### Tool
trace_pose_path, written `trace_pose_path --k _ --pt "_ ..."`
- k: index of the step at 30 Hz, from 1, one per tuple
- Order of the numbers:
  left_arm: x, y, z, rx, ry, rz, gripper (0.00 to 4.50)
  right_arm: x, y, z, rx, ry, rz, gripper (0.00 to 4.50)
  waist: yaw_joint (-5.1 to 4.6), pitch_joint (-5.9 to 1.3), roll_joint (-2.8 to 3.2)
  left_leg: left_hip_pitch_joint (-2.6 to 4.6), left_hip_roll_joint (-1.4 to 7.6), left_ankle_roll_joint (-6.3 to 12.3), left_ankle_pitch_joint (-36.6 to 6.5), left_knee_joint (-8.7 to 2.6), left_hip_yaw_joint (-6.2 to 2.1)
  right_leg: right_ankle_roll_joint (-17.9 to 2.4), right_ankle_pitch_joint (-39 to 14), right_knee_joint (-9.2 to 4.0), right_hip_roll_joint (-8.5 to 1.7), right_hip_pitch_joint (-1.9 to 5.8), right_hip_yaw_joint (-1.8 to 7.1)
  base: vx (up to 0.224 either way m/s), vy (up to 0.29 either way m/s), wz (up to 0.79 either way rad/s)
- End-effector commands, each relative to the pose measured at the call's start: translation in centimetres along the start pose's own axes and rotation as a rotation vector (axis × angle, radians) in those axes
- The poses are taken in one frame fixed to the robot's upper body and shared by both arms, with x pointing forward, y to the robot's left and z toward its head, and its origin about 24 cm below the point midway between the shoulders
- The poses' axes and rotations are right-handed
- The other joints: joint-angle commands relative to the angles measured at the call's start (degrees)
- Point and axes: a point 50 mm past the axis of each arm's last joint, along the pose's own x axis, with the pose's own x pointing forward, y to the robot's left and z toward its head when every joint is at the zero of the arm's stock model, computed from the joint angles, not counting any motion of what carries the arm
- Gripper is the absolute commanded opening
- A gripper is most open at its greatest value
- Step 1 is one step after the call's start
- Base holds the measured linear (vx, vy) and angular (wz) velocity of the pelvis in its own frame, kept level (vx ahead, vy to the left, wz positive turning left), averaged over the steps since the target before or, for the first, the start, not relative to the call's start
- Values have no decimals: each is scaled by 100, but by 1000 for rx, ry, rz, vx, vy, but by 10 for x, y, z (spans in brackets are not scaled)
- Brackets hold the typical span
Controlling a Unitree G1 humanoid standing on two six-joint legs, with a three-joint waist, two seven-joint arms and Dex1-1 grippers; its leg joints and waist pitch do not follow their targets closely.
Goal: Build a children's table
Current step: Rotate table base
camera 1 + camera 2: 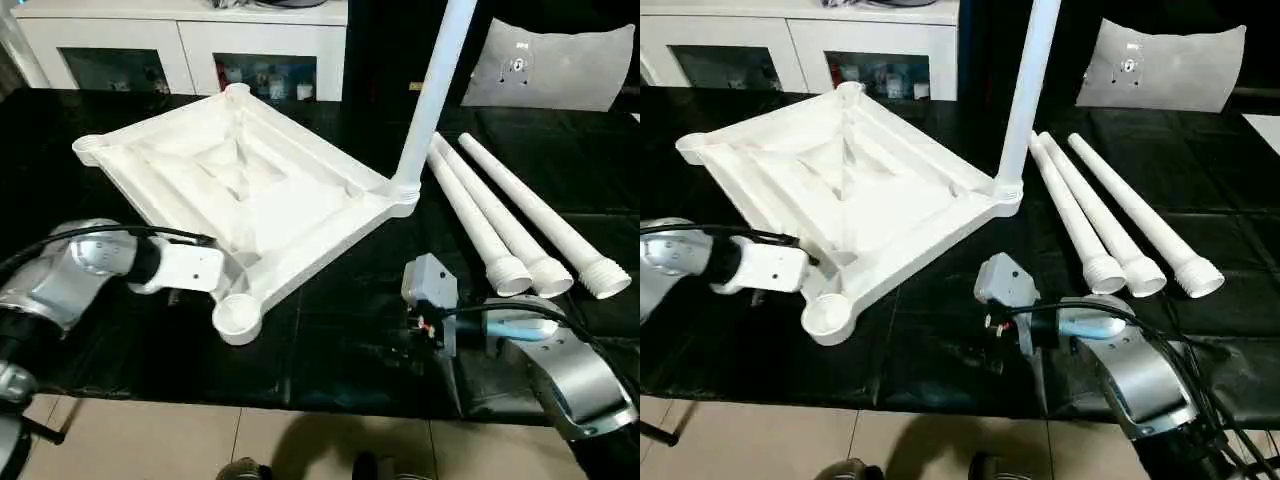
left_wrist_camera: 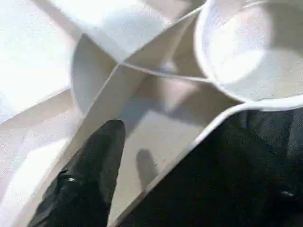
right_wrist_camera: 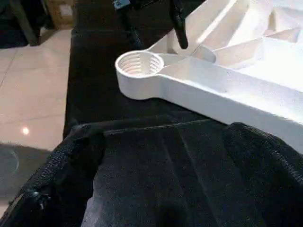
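Note:
The children's table top (image 1: pixel 250 170) lies upside down on the black-covered table, ribs up. One white leg (image 1: pixel 430 100) stands upright in its right corner socket. Three more legs (image 1: pixel 510 220) lie side by side to the right. My left gripper (image 2: pixel 196 156) straddles the top's rim beside the near corner socket (image 1: pixel 238 315). One finger (image 2: pixel 94 170) is inside on a rib, and the other is outside over the cloth, with the jaws apart. My right gripper (image 3: pixel 161 179) rests low on the cloth right of that socket, open with nothing between its fingers.
White cabinets (image 1: pixel 190 40) stand behind the table, and a grey cushion (image 1: pixel 555 65) sits at the back right. The table's front edge (image 1: pixel 300 405) runs just below my arms, with tiled floor beyond it. Black cloth stretches between the socket and my right wrist.

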Motion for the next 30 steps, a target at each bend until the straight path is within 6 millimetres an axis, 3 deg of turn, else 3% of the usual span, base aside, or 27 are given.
trace_pose_path --k 1,5,7,12,14,19,20,22,25,26,28,30 --pt "3 1 15 -38 -93 -55 281 -3 4 3 -10 0 29 450 0 -432 89 92 309 212 -1621 -441 -158 -375 -3004 -526 -539 264 330 0 0 0" --pt "8 -1 29 -53 -147 -106 250 -9 5 2 -13 19 37 450 47 -441 85 72 343 233 -1413 -452 -139 -679 -2529 -446 -552 288 382 0 0 0" --pt "16 -4 48 -67 -239 -148 230 -14 4 1 -13 37 33 450 79 -442 83 63 347 249 -1311 -445 -132 -755 -2427 -428 -568 312 392 0 0 0" --pt "27 -5 71 -36 -317 -155 187 -19 4 0 -6 67 33 450 86 -443 72 31 306 356 -1180 -429 -112 -670 -2497 -452 -519 337 361 0 0 0" --pt "31 -2 76 -6 -315 -119 173 -20 5 -1 -2 77 41 450 73 -431 67 24 276 400 -1170 -422 -112 -526 -2700 -494 -495 338 333 0 0 0" --pt "32 7 64 62 -181 -86 138 -21 11 -1 1 95 80 450 20 -419 62 43 230 389 -1325 -409 -123 -180 -3155 -583 -456 316 275 0 0 0" --pt "31 11 63 67 -164 -74 111 -21 12 -1 1 97 85 450 2 -420 58 45 213 372 -1367 -398 -125 -95 -3258 -603 -455 319 259 0 0 0" --pt "30 16 63 55 -170 -58 111 -21 12 0 2 97 87 450 -18 -428 72 53 207 359 -1412 -391 -129 -30 -3316 -623 -460 313 240 0 0 0" --pt "26 22 64 19 -197 -49 111 -21 14 1 6 97 91 450 -34 -438 78 37 232 382 -1351 -401 -140 -102 -3155 -608 -468 320 243 0 0 0" --pt "25 22 64 3 -206 -62 111 -22 14 1 7 97 92 450 -18 -443 177 67 235 382 -1373 -397 -141 -174 -3092 -594 -478 303 251 0 0 0" --pt "22 21 63 -13 -207 -102 111 -22 16 0 10 100 93 450 -19 -448 112 49 247 396 -1359 -412 -138 -254 -2939 -588 -472 323 262 0 0 0" --pt "22 22 61 -10 -201 -110 148 -23 16 0 14 102 93 450 1 -455 121 43 252 414 -1302 -411 -135 -314 -2832 -564 -481 326 277 0 0 0"
